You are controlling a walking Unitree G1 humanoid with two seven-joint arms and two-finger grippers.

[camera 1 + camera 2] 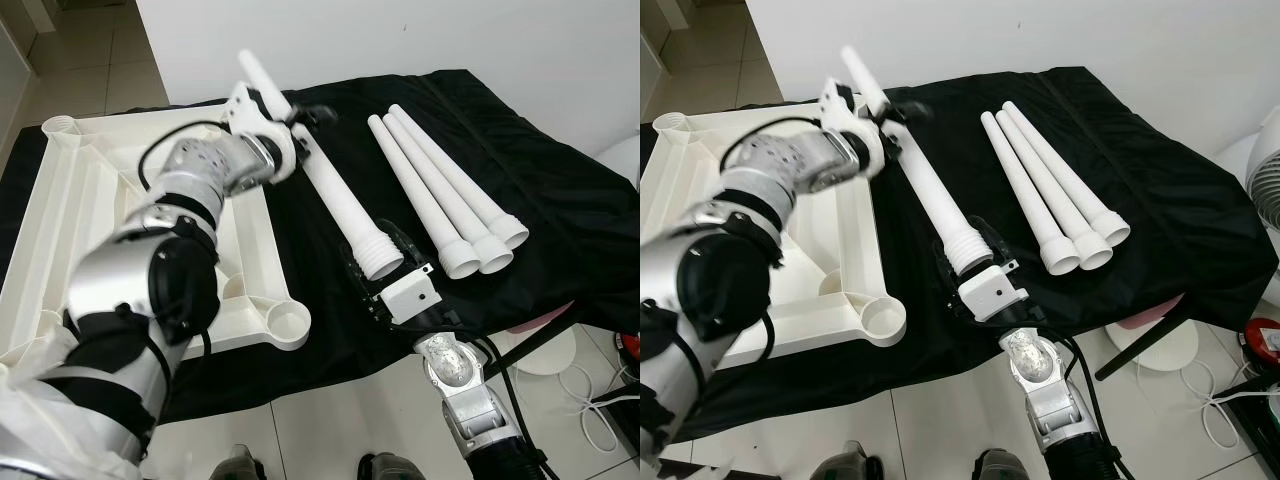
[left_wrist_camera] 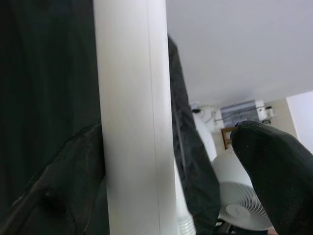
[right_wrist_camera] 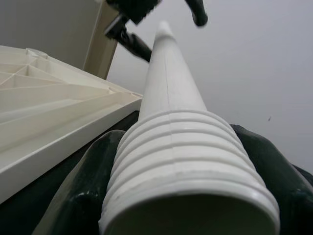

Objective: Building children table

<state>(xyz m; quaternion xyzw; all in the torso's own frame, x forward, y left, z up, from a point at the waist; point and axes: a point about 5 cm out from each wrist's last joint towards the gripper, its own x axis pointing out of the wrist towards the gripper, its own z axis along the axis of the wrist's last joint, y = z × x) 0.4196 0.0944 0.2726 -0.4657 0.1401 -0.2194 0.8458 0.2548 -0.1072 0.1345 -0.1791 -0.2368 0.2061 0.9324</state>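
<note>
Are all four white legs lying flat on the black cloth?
No, three table legs lie on the black cloth, while the right gripper holds the fourth leg.
</note>
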